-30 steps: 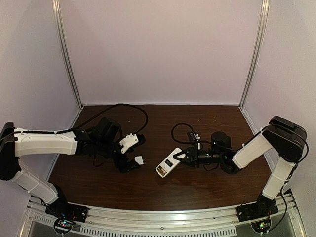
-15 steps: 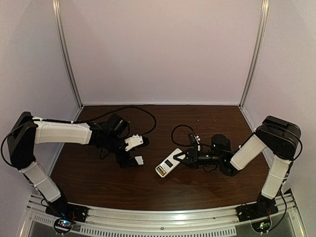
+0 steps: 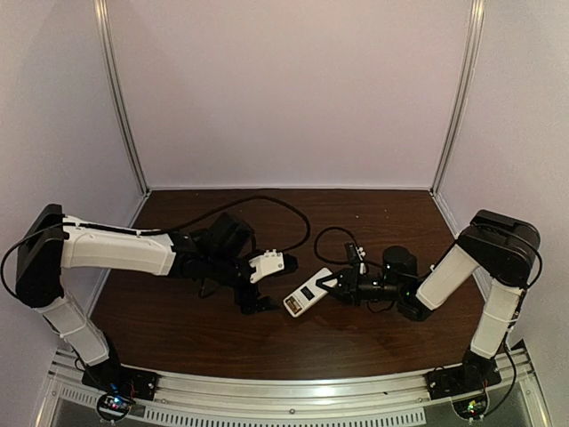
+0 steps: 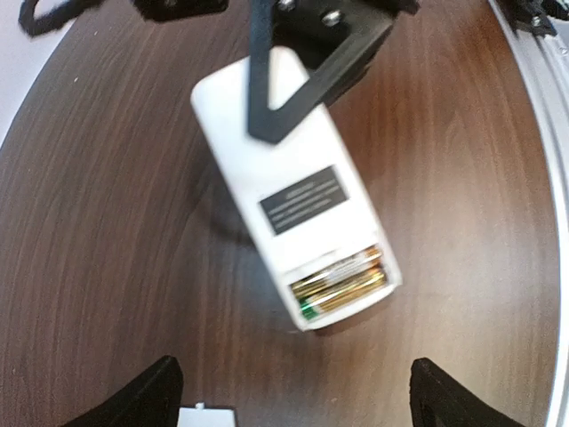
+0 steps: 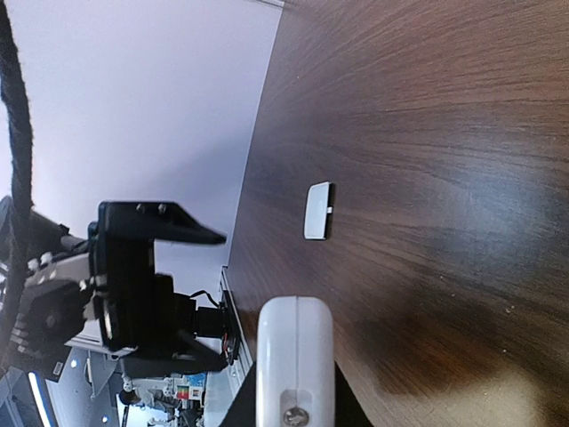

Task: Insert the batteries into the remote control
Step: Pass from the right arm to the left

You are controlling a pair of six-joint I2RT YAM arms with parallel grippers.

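The white remote control is held at its far end by my right gripper, which is shut on it. In the left wrist view the remote shows its plain back, with two gold batteries lying side by side in the open recess. My left gripper is open and empty, just short of the remote's battery end. It also shows in the top view. In the right wrist view the remote's edge sits between my right gripper's jaws.
A small white battery cover lies flat on the dark wooden table, under my left gripper; its edge shows at the bottom of the left wrist view. Black cables loop behind both arms.
My left arm has reached to the right, bringing its open gripper over the cover and close to the remote. The right gripper has shifted the remote slightly right.
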